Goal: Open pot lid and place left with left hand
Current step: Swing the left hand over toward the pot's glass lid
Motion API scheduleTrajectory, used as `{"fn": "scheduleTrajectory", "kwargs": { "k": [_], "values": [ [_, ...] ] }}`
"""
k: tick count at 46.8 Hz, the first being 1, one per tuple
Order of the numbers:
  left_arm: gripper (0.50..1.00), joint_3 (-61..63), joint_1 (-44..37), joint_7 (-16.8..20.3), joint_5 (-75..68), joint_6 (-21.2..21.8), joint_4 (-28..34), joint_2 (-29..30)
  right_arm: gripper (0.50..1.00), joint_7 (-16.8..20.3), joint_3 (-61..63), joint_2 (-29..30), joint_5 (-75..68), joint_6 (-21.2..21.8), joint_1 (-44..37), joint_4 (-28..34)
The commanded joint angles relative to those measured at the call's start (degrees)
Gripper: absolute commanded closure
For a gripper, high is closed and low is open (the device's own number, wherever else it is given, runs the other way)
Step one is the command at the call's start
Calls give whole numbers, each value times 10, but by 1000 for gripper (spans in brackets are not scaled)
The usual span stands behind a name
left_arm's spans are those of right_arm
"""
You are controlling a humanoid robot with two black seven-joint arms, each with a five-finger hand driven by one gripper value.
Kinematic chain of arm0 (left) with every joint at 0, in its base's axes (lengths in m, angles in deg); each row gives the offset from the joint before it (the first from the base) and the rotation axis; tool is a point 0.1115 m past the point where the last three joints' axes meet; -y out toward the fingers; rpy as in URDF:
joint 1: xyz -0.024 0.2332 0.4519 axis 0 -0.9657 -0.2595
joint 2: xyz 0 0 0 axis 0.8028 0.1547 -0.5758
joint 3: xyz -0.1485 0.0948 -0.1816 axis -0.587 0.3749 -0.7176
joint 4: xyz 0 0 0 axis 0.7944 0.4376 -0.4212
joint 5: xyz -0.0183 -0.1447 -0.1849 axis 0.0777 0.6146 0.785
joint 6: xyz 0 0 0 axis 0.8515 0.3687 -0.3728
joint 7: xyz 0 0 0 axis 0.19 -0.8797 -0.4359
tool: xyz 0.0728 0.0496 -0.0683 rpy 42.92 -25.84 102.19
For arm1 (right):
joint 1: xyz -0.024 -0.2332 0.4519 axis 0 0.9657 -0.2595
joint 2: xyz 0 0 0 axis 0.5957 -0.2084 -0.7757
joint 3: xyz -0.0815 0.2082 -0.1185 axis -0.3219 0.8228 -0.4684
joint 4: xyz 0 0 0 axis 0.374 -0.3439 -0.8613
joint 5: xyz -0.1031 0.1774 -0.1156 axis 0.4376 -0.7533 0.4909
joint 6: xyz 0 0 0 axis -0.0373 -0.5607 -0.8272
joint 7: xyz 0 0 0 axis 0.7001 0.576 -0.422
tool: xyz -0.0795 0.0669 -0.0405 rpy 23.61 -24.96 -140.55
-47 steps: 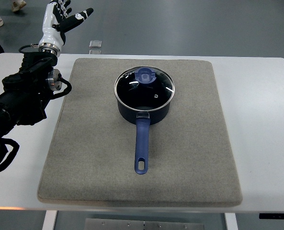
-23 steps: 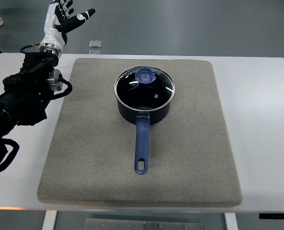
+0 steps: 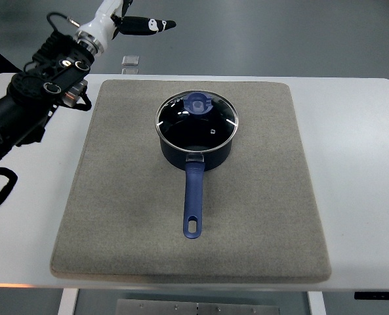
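A dark blue saucepan [image 3: 195, 140] stands on a grey mat [image 3: 115, 197], its long blue handle [image 3: 193, 200] pointing toward me. A glass lid [image 3: 197, 121] with a blue knob [image 3: 199, 104] sits on the pot. My left hand [image 3: 136, 23], white and black, is raised at the top left, beyond the table's far edge and well left of the lid. Its fingers are stretched out and hold nothing. The left arm [image 3: 33, 105] comes in over the table's left side. The right arm does not show.
The mat lies on a white table [image 3: 365, 164]. A small clear object [image 3: 131, 61] sits at the table's far edge, just right of the mat's back left corner. Grey floor lies beyond the table.
My left arm has swung up and to the right. The hand has moved to the right, still beyond the table's far edge, and turned so its fingers point right. Pot and lid have not moved.
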Motion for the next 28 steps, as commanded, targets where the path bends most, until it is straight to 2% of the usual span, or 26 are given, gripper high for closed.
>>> {"fn": "scheduleTrajectory", "kwargs": {
  "k": [1, 7, 11, 17, 28],
  "values": [
    [512, 8, 30, 0, -83, -57, -48, 32, 583, 0, 0, 0, 0, 1, 0, 0],
    [514, 28, 96, 0, -137, -144, -102, 75, 583, 0, 0, 0, 0, 0, 0, 0],
    [514, 61, 139, 0, -149, -176, -114, 78, 583, 0, 0, 0, 0, 1, 0, 0],
    [514, 140, 191, 0, -167, -181, -117, 78, 583, 0, 0, 0, 0, 0, 0, 0],
    [516, 232, 231, 0, -232, -183, -124, 69, 583, 0, 0, 0, 0, 0, 0, 0]
  ]
}}
